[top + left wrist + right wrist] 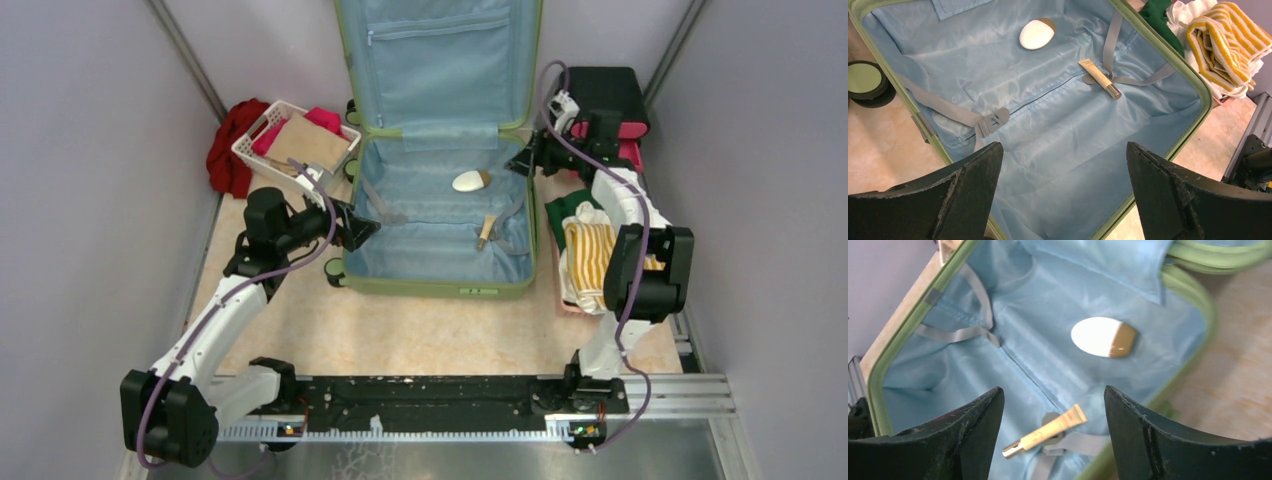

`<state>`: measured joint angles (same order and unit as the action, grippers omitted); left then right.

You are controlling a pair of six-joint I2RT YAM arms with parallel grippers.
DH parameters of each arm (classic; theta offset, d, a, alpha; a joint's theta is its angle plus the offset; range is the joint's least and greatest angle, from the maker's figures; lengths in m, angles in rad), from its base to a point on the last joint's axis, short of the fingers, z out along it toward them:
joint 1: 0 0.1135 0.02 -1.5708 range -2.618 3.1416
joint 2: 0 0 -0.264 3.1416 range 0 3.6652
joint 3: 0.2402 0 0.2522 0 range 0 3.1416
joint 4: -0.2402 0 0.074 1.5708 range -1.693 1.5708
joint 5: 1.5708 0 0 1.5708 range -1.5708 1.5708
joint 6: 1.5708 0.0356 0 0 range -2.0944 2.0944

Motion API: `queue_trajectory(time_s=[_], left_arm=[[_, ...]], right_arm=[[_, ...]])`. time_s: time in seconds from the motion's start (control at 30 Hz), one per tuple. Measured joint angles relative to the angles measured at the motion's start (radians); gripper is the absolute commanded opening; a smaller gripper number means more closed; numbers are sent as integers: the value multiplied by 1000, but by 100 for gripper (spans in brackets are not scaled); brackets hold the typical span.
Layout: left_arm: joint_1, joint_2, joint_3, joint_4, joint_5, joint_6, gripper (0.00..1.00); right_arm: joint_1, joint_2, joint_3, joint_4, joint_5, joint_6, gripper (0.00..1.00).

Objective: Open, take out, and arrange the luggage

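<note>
Find the luggage (440,288) lying open in the middle of the tabletop, nearer the far edge, lid propped upright at the back. Only two small things show on the blue lining: a white-and-tan egg-shaped piece (468,181) toward the hinge side and a slim cream tube (486,231) nearer the front right, resting on the buckle of a grey strap (1114,35). Note the left claw (1062,150) spread fully wide, holding nothing, hovering over the middle of the shell's left rim. Note the right claw (1053,392) parted fairly wide too, likewise empty, poised above the far right rim and looking down on both items. Expect trouble chiefly from the egg-shaped piece: smooth and rounded by the look of it, likely to squirt out sideways under a pinch off its middle, then to slide across the slack, glossy fabric. Beware also of closing too low on the tube and gathering lining or strap along with it, dragging the buckle or even tugging the whole shell. Mind the raised green rim on reaching in from the right, given the risk of clipping it with wrist or cable and so nudging the luggage or shaking the lid forward. Watch for both arms converging on the same small space and colliding. Lastly, consider the crowded right edge, with a striped towel (590,255) piled just beside the shell, leaving little bare tabletop there for setting anything down tidily.
</note>
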<state>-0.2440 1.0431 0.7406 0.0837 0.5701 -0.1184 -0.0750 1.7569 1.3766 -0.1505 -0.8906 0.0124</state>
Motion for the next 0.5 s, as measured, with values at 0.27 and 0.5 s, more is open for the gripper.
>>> queue_trajectory(time_s=[0.27,0.5], left_arm=[[0,0,0,-1,-1,0,99],[0,-6,0,0,0,0,99]], right_arm=[[169,40,70,-119,96,-67,71],[261,61,40,-266,256,-158,60]])
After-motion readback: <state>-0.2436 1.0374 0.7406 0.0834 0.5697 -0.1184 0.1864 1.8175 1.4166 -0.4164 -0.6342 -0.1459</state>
